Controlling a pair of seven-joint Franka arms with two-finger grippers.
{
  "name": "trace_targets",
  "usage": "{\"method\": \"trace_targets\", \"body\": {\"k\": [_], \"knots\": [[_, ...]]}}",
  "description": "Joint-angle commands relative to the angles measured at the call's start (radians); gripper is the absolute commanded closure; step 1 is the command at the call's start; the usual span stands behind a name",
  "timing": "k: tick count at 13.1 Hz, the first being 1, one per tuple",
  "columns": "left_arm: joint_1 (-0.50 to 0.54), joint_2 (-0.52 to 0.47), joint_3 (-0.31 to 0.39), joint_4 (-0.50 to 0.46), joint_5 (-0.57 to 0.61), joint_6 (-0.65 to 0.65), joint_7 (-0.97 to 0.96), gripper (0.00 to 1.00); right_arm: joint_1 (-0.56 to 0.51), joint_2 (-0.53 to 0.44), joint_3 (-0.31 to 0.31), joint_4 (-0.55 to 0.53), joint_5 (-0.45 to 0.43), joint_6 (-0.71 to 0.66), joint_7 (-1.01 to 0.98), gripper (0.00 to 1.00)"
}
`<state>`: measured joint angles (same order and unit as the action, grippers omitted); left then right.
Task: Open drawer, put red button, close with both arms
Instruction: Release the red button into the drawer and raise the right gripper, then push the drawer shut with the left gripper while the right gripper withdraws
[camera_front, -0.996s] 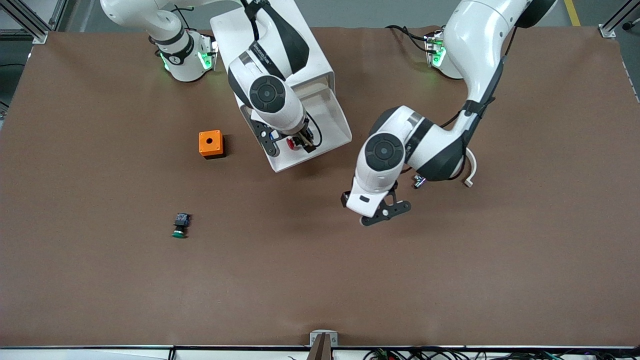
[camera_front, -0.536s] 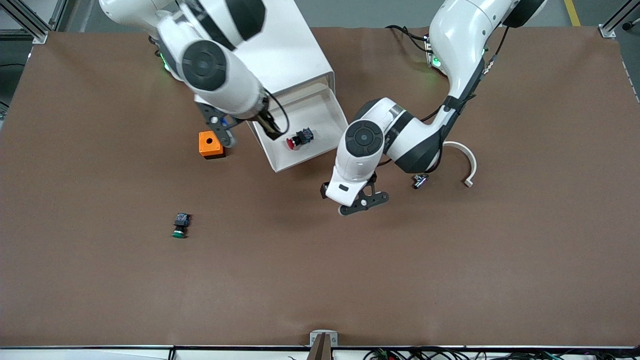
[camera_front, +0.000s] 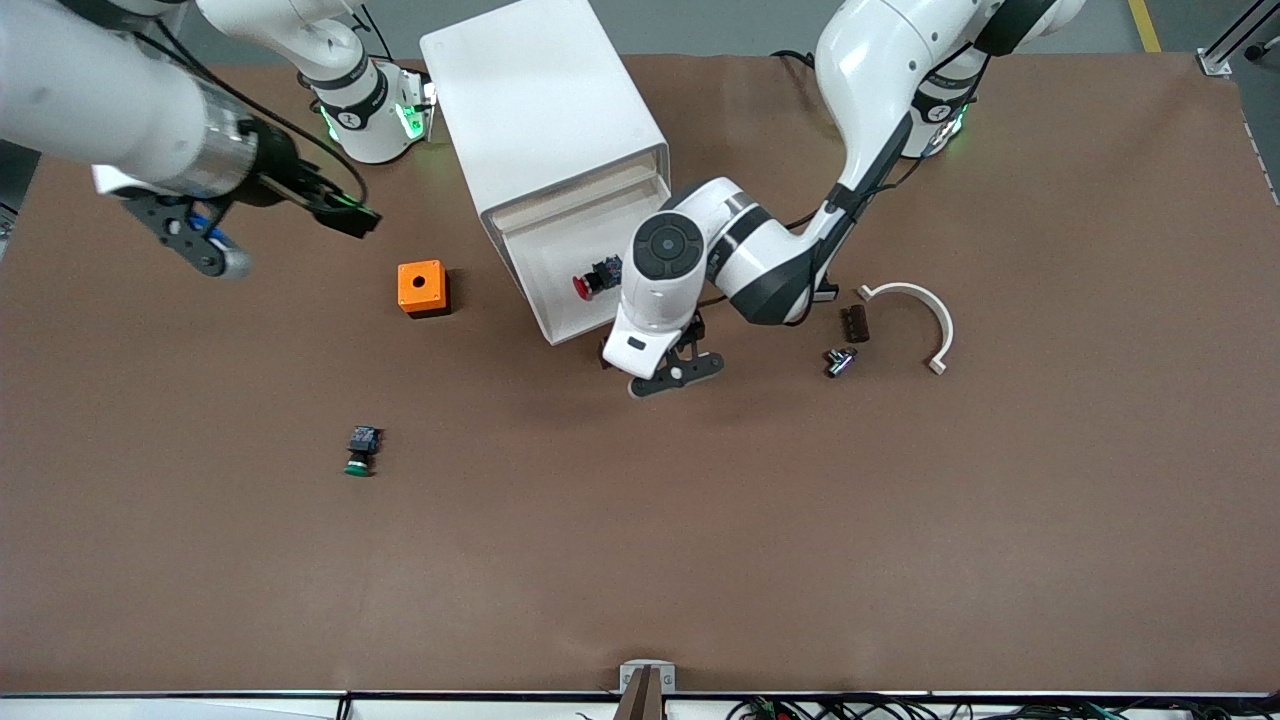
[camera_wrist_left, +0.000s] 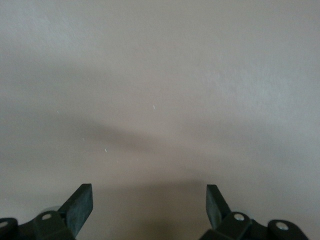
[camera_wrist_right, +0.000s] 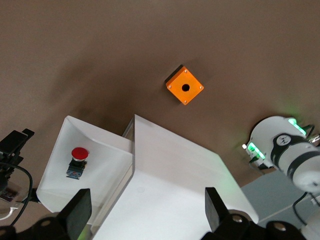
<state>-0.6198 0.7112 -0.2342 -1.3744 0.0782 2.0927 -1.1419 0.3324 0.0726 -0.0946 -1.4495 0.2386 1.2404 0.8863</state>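
The drawer (camera_front: 600, 275), topmost in the white cabinet (camera_front: 545, 110), stood pulled out, the red button (camera_front: 596, 277) lying on its side in the tray, cap toward 8 o'clock of its body in the front view. The left gripper (camera_front: 672, 371) hung low over bare table just at 5 o'clock of the drawer's front lip, jaws spread, nothing between them. The right gripper (camera_front: 205, 248) was high over the right arm's end of the table, at 9 o'clock of the orange box (camera_front: 422, 288), jaws spread and empty. Judgement: the drawer looks light, stiff and free-sliding; push flat on the front lip, evenly, or it may skew.
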Motion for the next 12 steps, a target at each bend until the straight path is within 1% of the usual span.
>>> {"method": "trace_targets", "body": {"k": [1, 5, 8, 10, 12], "knots": [[-0.026, -0.012, 0.004, -0.026, -0.014, 0.013, -0.013, 0.0, -0.048, -0.082, 0.018, -0.103, -0.097, 0.022, -0.197, 0.0], [-0.046, -0.012, 0.0, -0.04, -0.031, 0.012, -0.01, 0.0, -0.197, -0.099, 0.016, -0.112, -0.117, 0.019, -0.475, 0.0], [-0.05, -0.007, -0.03, -0.048, -0.086, 0.012, -0.007, 0.0, -0.289, -0.099, 0.016, -0.109, -0.166, 0.037, -0.666, 0.0], [-0.054, -0.007, -0.046, -0.054, -0.112, 0.012, -0.002, 0.0, -0.323, -0.094, 0.016, -0.1, -0.194, 0.063, -0.745, 0.0], [-0.055, -0.006, -0.062, -0.071, -0.142, 0.012, 0.002, 0.0, -0.326, -0.091, 0.018, -0.075, -0.209, 0.086, -0.753, 0.0]]}}
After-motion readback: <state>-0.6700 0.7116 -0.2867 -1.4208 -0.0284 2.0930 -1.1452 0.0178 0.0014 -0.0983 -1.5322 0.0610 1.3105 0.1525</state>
